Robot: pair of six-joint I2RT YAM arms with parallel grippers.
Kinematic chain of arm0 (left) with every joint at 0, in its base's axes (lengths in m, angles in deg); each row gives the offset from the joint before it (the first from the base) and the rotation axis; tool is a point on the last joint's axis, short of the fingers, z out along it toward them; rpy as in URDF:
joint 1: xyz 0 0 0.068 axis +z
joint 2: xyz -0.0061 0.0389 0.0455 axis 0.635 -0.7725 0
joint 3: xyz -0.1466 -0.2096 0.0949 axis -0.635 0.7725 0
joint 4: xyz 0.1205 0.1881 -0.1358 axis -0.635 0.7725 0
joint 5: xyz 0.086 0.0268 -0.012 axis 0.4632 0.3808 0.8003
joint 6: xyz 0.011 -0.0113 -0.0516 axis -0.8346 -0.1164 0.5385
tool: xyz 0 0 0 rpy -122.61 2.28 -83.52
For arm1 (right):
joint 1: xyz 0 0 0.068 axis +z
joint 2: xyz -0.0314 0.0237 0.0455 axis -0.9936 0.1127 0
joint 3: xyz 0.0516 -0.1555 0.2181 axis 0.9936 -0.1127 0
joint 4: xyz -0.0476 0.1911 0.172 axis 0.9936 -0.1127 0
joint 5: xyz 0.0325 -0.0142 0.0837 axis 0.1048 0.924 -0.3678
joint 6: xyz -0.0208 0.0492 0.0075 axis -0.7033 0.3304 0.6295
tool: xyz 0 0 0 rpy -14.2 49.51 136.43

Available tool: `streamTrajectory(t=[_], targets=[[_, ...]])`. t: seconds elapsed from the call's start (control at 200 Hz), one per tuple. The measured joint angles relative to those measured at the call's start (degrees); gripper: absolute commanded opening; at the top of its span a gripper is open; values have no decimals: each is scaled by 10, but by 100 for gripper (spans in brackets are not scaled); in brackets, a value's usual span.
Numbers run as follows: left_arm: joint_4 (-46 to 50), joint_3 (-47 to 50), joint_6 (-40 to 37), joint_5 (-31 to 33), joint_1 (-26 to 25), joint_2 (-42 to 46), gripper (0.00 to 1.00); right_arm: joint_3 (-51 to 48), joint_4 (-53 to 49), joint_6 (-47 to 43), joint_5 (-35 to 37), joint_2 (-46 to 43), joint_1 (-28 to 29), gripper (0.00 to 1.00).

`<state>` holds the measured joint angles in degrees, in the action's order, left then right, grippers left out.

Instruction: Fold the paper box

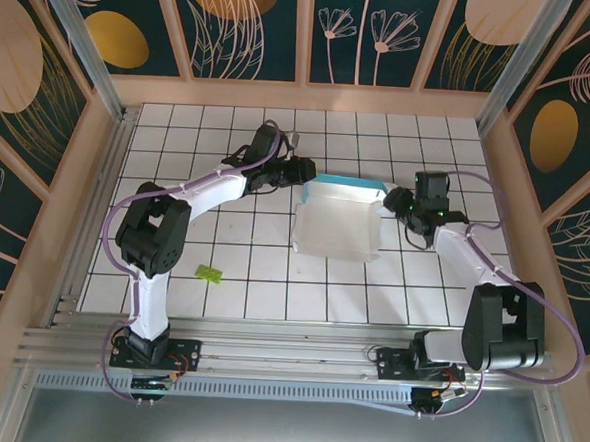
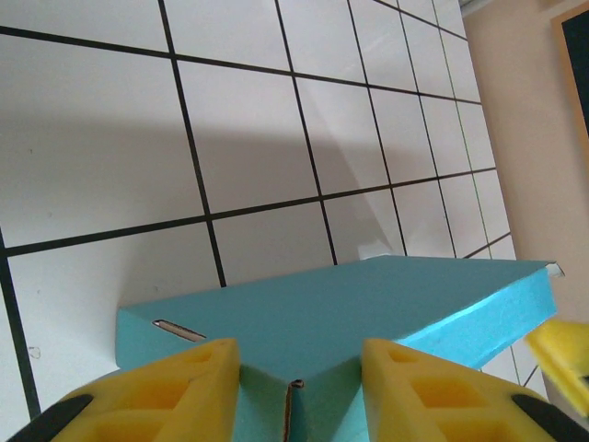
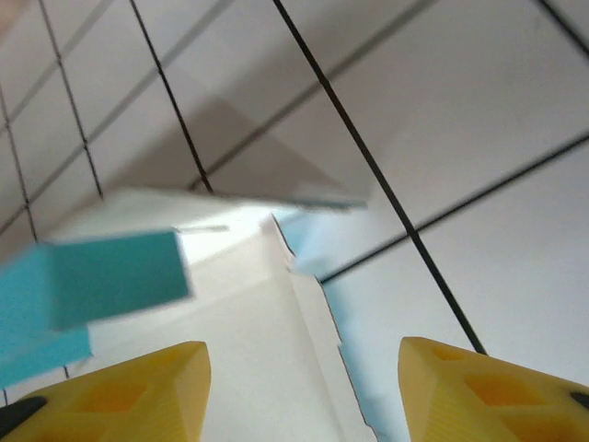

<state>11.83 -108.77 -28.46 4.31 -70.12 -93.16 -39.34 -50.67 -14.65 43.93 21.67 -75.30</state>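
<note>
The paper box [image 1: 337, 219] lies mid-table with its white side up and a turquoise flap raised along its far edge. My left gripper [image 1: 306, 172] is at the box's far-left corner. In the left wrist view its yellow fingers [image 2: 198, 382] straddle the turquoise corner of the box [image 2: 368, 304] and stand apart on both sides, so my left gripper [image 2: 299, 350] is part open around it. My right gripper [image 1: 394, 200] hovers at the far-right corner. It stands open [image 3: 304, 348] over the white panel [image 3: 230, 322], whose ragged edge runs between the fingers untouched.
A tiny lime-green scrap [image 1: 209, 272] lies on the tiled table [image 1: 250, 298], left of the box. Wooden walls [image 1: 313, 97] close in the far side and both flanks. An aluminium rail [image 1: 287, 356] runs along the near edge by the arm bases.
</note>
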Motion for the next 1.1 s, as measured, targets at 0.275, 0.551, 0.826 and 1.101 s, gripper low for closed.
streamTrajectory(t=[0.275,0.551,0.826,1.101], targets=[[10,-9,-3,2,0,-3,39,-68,131,12,-61,88,2,49],[15,-13,-5,2,0,-4,39,-81,283,-9,-37,109,21,50],[16,-13,-7,2,0,-4,39,-82,360,-22,-24,162,21,50],[16,-13,-9,2,0,-4,38,-82,414,-24,-37,190,22,30]])
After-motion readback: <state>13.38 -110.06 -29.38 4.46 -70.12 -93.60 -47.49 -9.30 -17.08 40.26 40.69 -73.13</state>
